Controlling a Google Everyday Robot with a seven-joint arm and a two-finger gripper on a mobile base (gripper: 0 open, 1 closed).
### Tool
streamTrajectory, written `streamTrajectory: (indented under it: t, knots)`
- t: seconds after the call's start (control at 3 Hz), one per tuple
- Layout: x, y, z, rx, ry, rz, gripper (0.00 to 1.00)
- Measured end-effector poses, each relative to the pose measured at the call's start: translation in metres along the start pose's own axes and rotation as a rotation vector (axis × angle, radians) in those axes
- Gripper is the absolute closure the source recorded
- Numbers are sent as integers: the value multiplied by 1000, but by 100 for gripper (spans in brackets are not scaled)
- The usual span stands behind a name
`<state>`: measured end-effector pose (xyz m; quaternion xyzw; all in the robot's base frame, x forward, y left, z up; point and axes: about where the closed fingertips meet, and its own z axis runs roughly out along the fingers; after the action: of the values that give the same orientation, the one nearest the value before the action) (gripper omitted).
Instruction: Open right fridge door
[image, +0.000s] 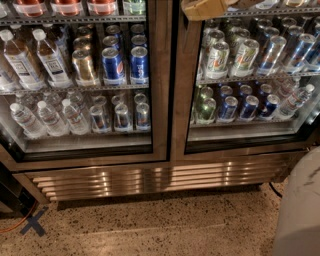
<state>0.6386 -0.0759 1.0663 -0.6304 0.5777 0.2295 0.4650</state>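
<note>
The right fridge door (183, 100) is a glass-paned door in a wide brushed-steel frame with a black gasket. It stands very slightly ajar, and green, silver and blue cans show behind its glass. My gripper (204, 8) is the tan shape at the top edge, in front of the upper left part of this door, near the seam between the two doors. Most of it is cut off by the top of the view. The twin left door (159, 75) is shut.
Behind the left door's glass are water bottles (30, 117), a gold can (84, 65) and blue cans. A ribbed steel kick grille (150, 177) runs below both doors. The speckled floor has a blue tape cross (33, 225). A white robot part (300, 210) fills the lower right.
</note>
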Motion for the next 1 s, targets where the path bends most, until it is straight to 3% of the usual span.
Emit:
streamTrajectory:
  t: [1.0]
  knots:
    - [-8,7,-9,24,14,1,100]
